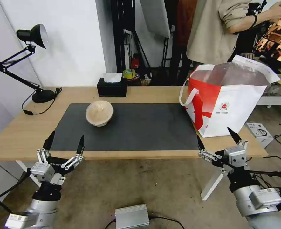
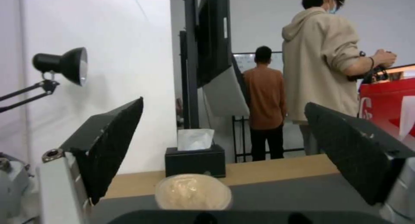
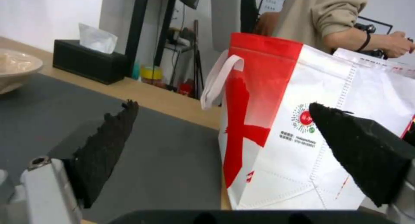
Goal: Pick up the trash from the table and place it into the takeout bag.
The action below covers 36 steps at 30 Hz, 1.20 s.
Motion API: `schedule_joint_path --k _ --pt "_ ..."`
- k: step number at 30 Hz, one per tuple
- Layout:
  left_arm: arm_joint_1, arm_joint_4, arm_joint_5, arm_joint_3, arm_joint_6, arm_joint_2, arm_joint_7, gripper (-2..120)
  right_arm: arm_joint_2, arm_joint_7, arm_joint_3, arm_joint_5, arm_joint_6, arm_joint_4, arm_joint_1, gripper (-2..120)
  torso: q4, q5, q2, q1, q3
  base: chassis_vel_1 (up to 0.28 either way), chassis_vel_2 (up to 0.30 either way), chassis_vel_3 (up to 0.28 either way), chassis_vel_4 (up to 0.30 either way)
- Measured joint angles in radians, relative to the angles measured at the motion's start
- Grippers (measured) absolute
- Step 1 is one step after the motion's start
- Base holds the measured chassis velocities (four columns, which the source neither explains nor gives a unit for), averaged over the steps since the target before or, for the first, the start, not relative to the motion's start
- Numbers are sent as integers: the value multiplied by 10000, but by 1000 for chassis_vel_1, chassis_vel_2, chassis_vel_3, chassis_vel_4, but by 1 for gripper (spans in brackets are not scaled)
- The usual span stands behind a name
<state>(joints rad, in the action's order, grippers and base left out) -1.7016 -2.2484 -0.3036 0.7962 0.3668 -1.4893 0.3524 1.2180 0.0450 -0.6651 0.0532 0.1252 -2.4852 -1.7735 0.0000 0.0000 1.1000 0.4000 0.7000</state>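
On the tabletop: a dark mat (image 1: pixel 127 127) is laid along the middle of the table (image 1: pixel 19 133).
Bowl: a beige bowl (image 1: pixel 99 113) is set on the mat's far left part, upright.
Bag: a red-and-white bag (image 1: pixel 224 101) is stood at the right end, overlapping the mat's right edge, its top open.
Tissue box: a black box (image 1: pixel 112 86) is placed at the far edge, behind the bowl.
Lamp: a black lamp (image 1: pixel 32 63) is stood at the far left corner.
Left gripper (image 1: pixel 64 144): held before the near edge, left side, jaws spread, nothing grasped.
Right gripper (image 1: pixel 217 140): held at the near right corner, just before the bag, jaws spread, nothing grasped.

Light wood table (image 1: pixel 153 92), matt grey mat (image 1: pixel 140 127), foil-lined takeout bag (image 1: pixel 229 111).
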Motion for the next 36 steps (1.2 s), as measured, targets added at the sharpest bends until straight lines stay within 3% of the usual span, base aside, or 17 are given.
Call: schedule_joint_path --k 13,17,28,36 --pt "595 -145 321 -135 -821 507 -333 100 -4 0 4 10 0 10 6 100 -1 1 0 0 0 0 0 0 0" --pt "1060 277 489 -524 -1161 1099 -391 100 -6 0 5 14 -1 12 8 100 -1 -1 0 0 0 0 0 0 0" --pt "1636 1218 529 -960 -1352 2691 -428 100 -7 4 5 21 0 12 11 100 1 -1 0 1 1 0 0 0 0" --pt "2402 2288 472 -1785 -1412 4043 -534 100 -8 7 5 25 1 13 12 100 0 -1 0 0 0 0 0 0 0"
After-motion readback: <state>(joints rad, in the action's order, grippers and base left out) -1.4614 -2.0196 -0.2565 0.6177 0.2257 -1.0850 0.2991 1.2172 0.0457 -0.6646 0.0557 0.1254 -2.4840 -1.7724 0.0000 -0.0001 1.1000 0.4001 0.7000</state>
